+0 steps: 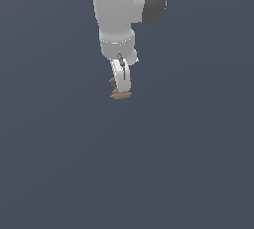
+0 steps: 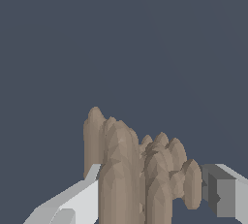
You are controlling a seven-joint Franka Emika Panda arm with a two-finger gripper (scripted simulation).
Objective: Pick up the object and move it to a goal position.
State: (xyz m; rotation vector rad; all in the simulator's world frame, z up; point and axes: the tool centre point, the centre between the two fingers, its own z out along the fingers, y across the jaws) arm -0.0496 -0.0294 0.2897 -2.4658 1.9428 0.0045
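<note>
As seen from the wrist view, the object [image 2: 140, 169] fills the space between the two fingers of the gripper [image 2: 150, 194]. It is a matte tan-brown lump built of jagged, rounded columns in stacked tiers. One white finger [image 2: 77, 201] lies against the tallest tier of the object. The other finger, with a grey pad [image 2: 220, 196], stands just beside the lowest lobe; a thin dark gap shows between pad and lobe. The jaws straddle the object, but firm clamping on both sides cannot be confirmed.

From the exterior view, the gripper [image 1: 120, 82] points downward, with the object [image 1: 119, 93] at its tip. The brown tiers protrude below the white finger and to the exterior view's left of it. Whether the object rests on the surface or is lifted clear cannot be determined.

Above the gripper, the white arm [image 1: 116, 10] rises out of the picture. Behind everything lies a plain dark blue-grey ground [image 1: 198, 148].
</note>
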